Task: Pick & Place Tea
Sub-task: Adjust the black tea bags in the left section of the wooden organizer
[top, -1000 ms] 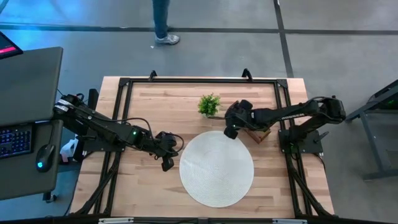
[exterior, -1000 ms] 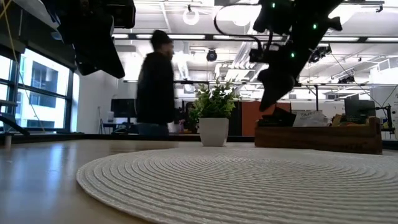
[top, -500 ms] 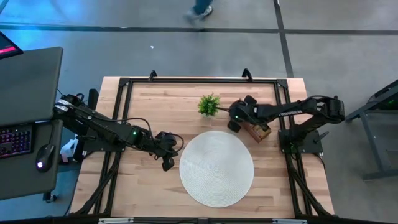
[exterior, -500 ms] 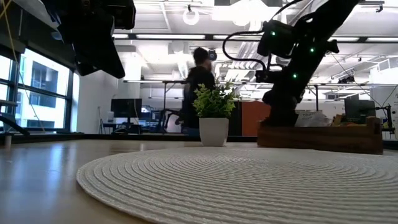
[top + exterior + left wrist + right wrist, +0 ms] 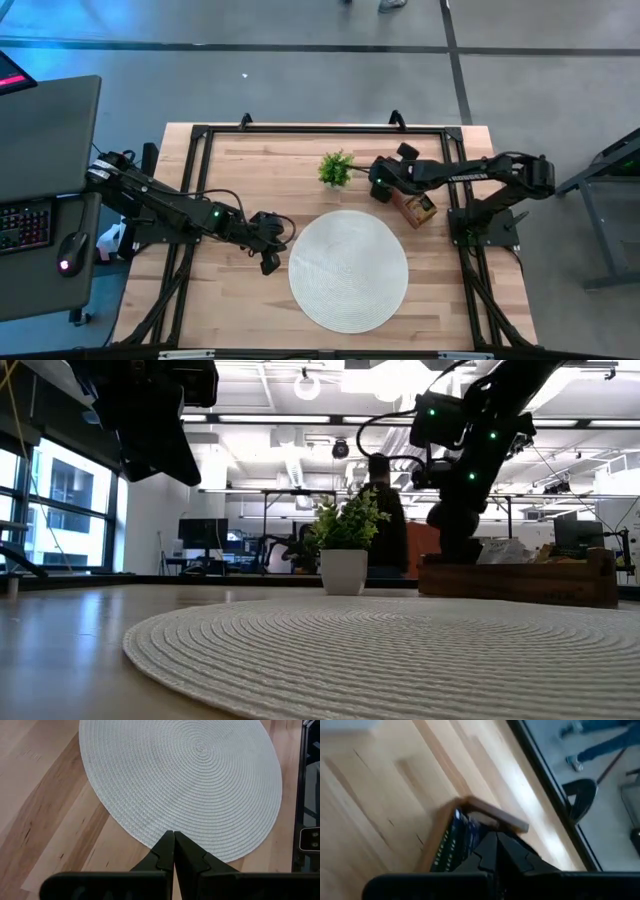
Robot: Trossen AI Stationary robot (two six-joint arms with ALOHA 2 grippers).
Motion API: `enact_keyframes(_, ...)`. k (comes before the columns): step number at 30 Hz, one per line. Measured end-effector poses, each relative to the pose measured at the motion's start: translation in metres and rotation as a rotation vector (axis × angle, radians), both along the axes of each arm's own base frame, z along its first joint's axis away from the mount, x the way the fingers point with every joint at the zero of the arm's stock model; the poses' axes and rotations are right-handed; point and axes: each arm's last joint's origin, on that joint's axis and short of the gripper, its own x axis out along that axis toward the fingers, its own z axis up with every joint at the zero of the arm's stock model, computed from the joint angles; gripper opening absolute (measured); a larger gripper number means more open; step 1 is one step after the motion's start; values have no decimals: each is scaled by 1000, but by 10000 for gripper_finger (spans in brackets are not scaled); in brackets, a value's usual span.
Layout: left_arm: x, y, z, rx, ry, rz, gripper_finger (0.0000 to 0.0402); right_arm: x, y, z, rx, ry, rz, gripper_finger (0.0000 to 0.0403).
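Tea (image 5: 454, 844) stands packed on edge in the wooden tray (image 5: 490, 812), directly under our right gripper (image 5: 495, 851), whose fingers look pressed together, holding nothing. We should part them, then descend squarely around one sachet. Our left gripper (image 5: 174, 851), fingers together, waits beside the mat (image 5: 190, 775).

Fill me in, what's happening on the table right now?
The right gripper is at the far end of the wooden tray, fingers shut, right at the row of tea bags standing in it. The left gripper waits shut beside the round white mat, which has nothing on it. The potted plant stands close by.
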Motion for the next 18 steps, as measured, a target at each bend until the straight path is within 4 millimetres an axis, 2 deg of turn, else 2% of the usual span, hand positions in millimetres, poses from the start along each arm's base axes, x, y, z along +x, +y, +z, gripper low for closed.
enact_keyframes(4,0,0,0,0,0,0,5,0,3,12,-46,-40,30,3)
enact_keyframes(8,0,0,0,1,0,-1,5,-9,6,34,-136,-97,4,4)
enact_keyframes(10,0,0,0,1,0,-2,5,-16,8,44,-96,-172,5,2)
enact_keyframes(13,0,0,0,2,0,-3,5,-22,15,56,61,-281,95,3)
enact_keyframes(15,0,0,0,2,0,-3,5,-24,21,58,135,-301,145,6)
enact_keyframes(18,0,0,0,2,0,-3,5,-25,25,54,122,-286,133,8)
